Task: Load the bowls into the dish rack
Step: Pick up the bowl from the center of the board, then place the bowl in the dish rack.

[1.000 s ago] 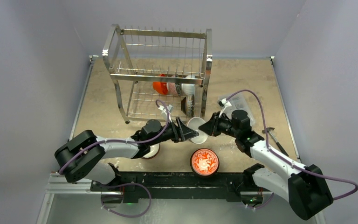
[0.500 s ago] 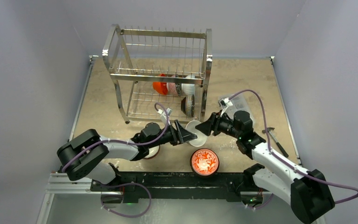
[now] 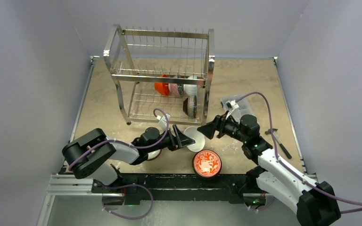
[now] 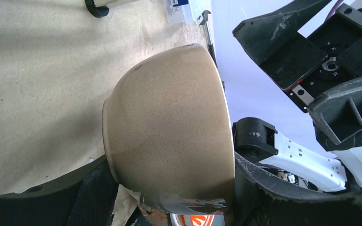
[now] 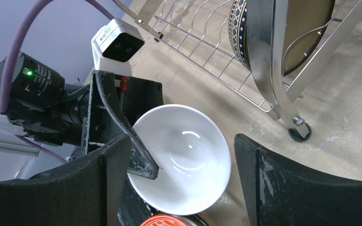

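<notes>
The dish rack (image 3: 165, 34) stands at the back, with other bowls (image 3: 162, 88) on its low shelf. In front of it, the left gripper (image 3: 187, 138) grips a tan bowl (image 3: 197, 139) between rim and base and holds it up. The right gripper (image 3: 207, 130) is spread wide, near the bowl but not touching. The bowl is tipped, its white inside facing the right gripper. It is round, with no long side. Next it likely needs sliding on edge into a slot.

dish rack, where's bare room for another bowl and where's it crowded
Free: on the dish rack, the upper shelf and the lower shelf's left half. Crowded: the lower shelf's right end, packed with bowls, and the table in front, where the left gripper holds a tan bowl.
</notes>
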Controlling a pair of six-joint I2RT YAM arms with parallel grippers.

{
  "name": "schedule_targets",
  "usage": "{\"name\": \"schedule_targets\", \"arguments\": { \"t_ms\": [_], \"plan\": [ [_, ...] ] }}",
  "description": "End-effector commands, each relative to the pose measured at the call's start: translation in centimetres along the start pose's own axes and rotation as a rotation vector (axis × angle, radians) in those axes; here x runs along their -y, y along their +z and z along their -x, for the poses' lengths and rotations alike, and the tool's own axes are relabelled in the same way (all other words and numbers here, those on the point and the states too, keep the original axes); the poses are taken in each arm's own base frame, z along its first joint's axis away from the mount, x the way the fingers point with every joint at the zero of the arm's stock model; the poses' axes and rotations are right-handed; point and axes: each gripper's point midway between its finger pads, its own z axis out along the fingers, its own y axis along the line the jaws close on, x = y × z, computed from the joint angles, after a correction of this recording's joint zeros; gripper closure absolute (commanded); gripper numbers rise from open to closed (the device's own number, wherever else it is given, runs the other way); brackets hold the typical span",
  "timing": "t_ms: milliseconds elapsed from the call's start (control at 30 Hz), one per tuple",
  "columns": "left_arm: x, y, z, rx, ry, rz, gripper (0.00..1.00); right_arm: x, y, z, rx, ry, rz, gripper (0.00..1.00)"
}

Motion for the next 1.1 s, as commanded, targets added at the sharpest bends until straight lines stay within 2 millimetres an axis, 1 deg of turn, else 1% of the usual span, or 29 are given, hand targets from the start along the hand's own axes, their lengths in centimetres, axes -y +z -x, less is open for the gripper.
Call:
{"name": "schedule_targets", "arguments": {
  "t_ms": [0,200,267,367,433,500,633,933,1067],
  "plan": [
    [4.3,-0.6,1.8,0.059,0.006,-0.172,1.0,-0.4,-0.4,0.2,0.01,-0.015,0.006,0.17],
    [4.2,-1.0,2.3,0.071,0.024,-0.157,1.0,-0.7,-0.6,0.9,0.033,-0.029,0.006,0.1],
    [3.9,-1.1,2.5,0.074,0.04,-0.132,1.0,-0.6,-0.7,0.7,0.036,-0.027,0.003,0.08],
    [4.1,-1.4,2.8,0.077,0.059,-0.114,1.0,-0.6,-0.7,0.4,0.038,-0.009,0.007,0.03],
    [4.1,-1.5,3.0,0.077,0.074,-0.098,1.0,-0.7,-0.8,0.4,0.049,-0.002,0.016,0.01],
    [3.8,-1.8,3.3,0.083,0.08,-0.074,1.0,-0.8,-0.8,0.4,0.052,-0.001,0.027,0.01],
    [3.9,-2.4,4.0,0.102,0.089,-0.075,1.0,-1.0,-0.7,0.5,0.038,-0.01,0.028,0.01],
    [2.3,-4.0,6.4,0.152,0.09,-0.042,1.0,-0.7,-0.8,0.5,0.028,-0.02,0.004,0.01],
    [2.7,-4.4,7.2,0.157,0.105,-0.042,1.0,-0.4,-0.6,0.3,0.014,-0.013,-0.004,0.01]
  ]
}}
